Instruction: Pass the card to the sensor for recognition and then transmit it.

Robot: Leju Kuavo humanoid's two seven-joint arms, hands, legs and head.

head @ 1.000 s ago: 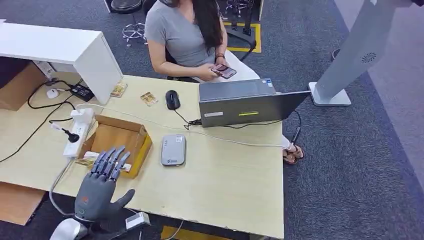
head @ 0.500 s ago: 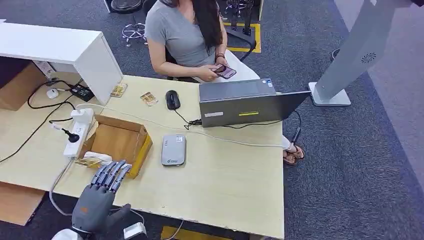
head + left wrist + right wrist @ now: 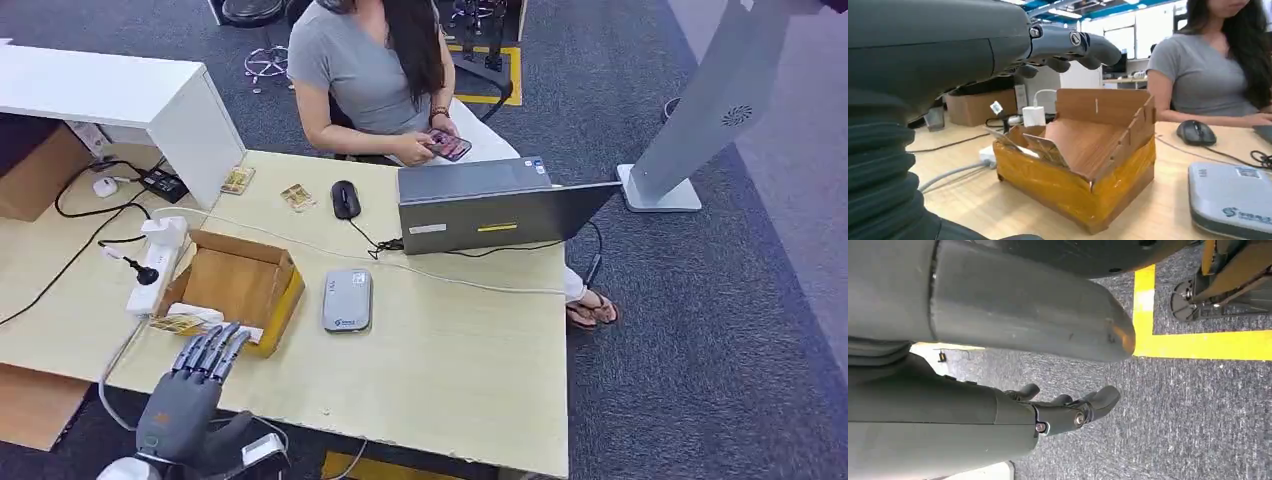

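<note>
A patterned card [image 3: 178, 324] lies over the near left corner of the open cardboard box [image 3: 238, 290]; in the left wrist view the card [image 3: 1013, 140] leans on the box's taped rim [image 3: 1108, 170]. My left hand [image 3: 188, 395] hovers over the table's front edge just short of the card, fingers straight and apart, thumb out, holding nothing. The grey card sensor [image 3: 347, 299] lies flat to the right of the box, and its corner [image 3: 1233, 202] is close by. My right hand [image 3: 1063, 412] hangs over dark carpet, fingers loosely bent, with nothing in it.
A person in a grey shirt [image 3: 365, 70] sits at the far side with a phone. A laptop [image 3: 490, 205], a mouse [image 3: 345, 199], two more cards [image 3: 297, 197], a power strip [image 3: 155, 262] and cables share the table. A white shelf [image 3: 130, 100] stands at the left.
My left hand has drawn back toward the table's front edge and dropped lower in the head view, its fingertips now short of the box. The card and box have not moved.
</note>
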